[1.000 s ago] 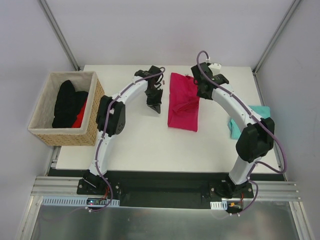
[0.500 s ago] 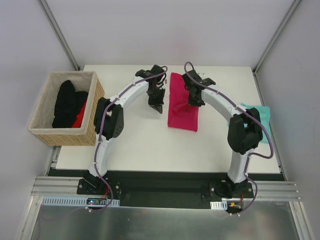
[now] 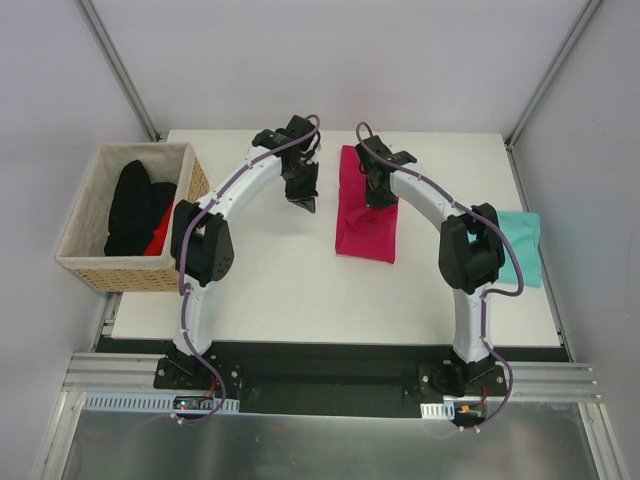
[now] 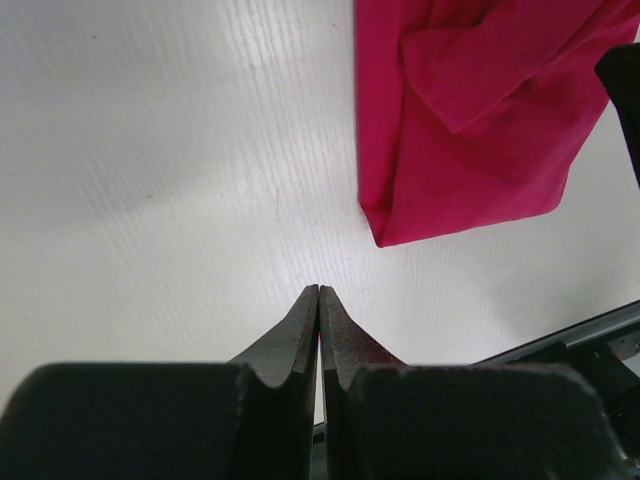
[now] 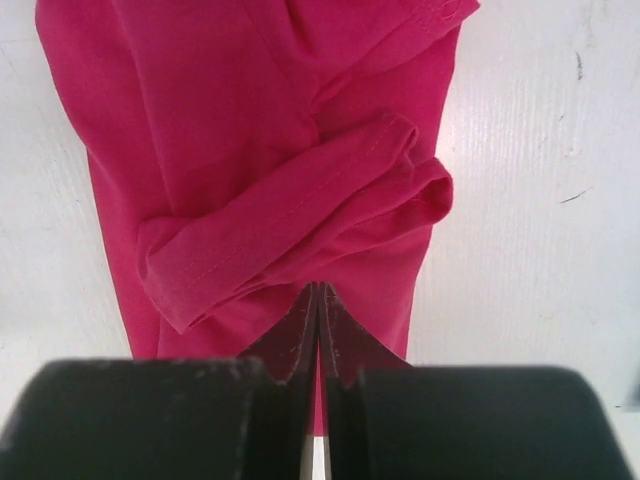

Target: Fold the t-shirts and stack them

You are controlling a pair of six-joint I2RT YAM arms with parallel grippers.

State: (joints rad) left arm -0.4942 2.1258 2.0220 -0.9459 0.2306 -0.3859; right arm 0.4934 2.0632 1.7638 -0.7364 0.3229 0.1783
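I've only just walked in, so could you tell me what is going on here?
The right gripper is shut at a fold of the partly folded pink shirt on the table, possibly pinching it. The left gripper is shut over bare table beside it. The teal shirt lies at the right edge, not yet stacked.

You have nothing legible to read in any of these views. The magenta t-shirt (image 5: 250,150) shows you only plain cloth and stitched hems, with no print or readable tag. At the near edge, the small fittings (image 3: 190,403) by the arm bases are too tiny for you to make out any marking.
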